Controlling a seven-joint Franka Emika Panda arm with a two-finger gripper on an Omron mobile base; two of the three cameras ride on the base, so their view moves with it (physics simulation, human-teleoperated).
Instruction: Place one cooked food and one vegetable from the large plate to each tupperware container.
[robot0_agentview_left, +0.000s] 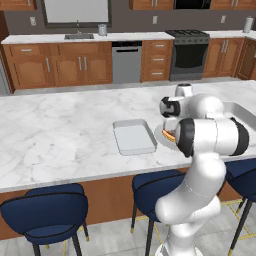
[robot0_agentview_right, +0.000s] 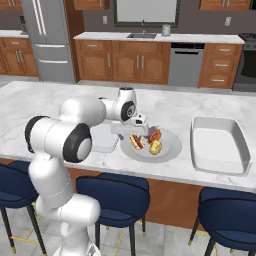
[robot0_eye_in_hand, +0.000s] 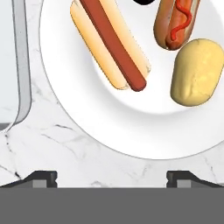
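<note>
Here no readable writing: hot dog (robot0_eye_in_hand: 111, 46), vegetable (robot0_eye_in_hand: 195, 72), large plate (robot0_eye_in_hand: 131, 131).

Smooth matt large plate (robot0_eye_in_hand: 131, 131) on glossy veined marble counter (robot0_eye_in_hand: 65, 157).

No text, label, brand, number or sign can be read on anything here.

A white marble island counter (robot0_agentview_left: 60, 130) anchors the kitchen. Blue stools (robot0_agentview_left: 46, 210) are tucked under its near edge. Beyond the island, wooden cabinets (robot0_agentview_left: 60, 62) line the far wall, with a steel dishwasher (robot0_agentview_left: 126, 61), a black oven (robot0_agentview_left: 189, 55), a sink (robot0_agentview_left: 78, 36) and, further along, a steel refrigerator (robot0_agentview_right: 48, 37).
</note>
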